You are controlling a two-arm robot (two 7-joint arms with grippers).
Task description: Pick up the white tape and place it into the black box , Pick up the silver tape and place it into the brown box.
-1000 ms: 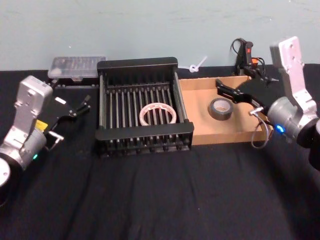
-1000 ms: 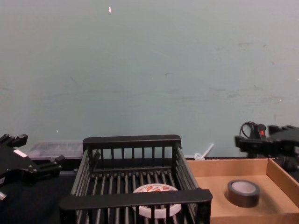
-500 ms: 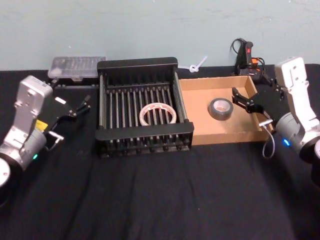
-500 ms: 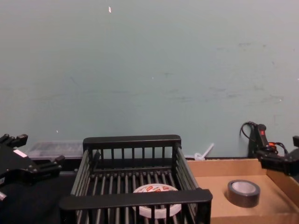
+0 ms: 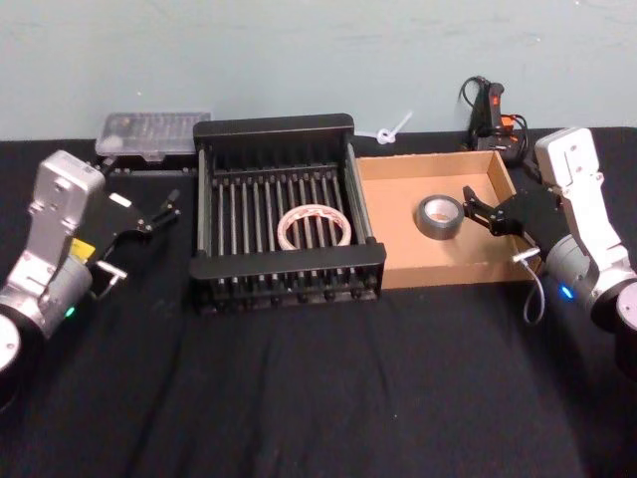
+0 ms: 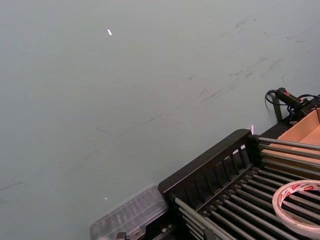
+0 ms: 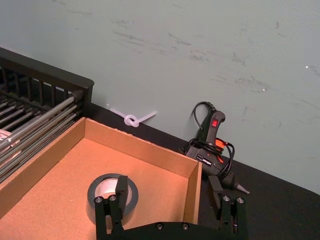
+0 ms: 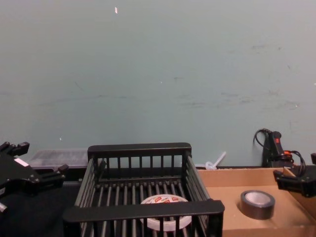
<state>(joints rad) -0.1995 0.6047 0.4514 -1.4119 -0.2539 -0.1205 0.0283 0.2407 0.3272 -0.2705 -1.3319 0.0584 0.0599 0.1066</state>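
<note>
The white tape point(image 5: 314, 227) lies flat on the barred bottom of the black box point(image 5: 274, 128), near the middle of the crate, while the silver tape point(image 5: 440, 216) rests on the floor of the brown box point(image 5: 398, 169) just beside it on the robot's right — each roll sitting in its own container. The right gripper point(image 5: 480, 206) hangs at the right wall of the cardboard tray, its jaws spread wide and holding nothing; in the right wrist view one finger point(image 7: 119, 190) stands in front of the grey roll and the other point(image 7: 216, 190) lies outside the tray wall. The left gripper point(image 5: 157, 214) sits well to the left of the crate over the black table point(image 5: 318, 398), jaws parted and empty, close to a clear plastic case point(image 5: 154, 134) by the wall. Behind the tray's far right corner stand a black glue gun point(image 5: 488, 108) and, between the two boxes, a knotted white zip tie point(image 5: 390, 129)
</note>
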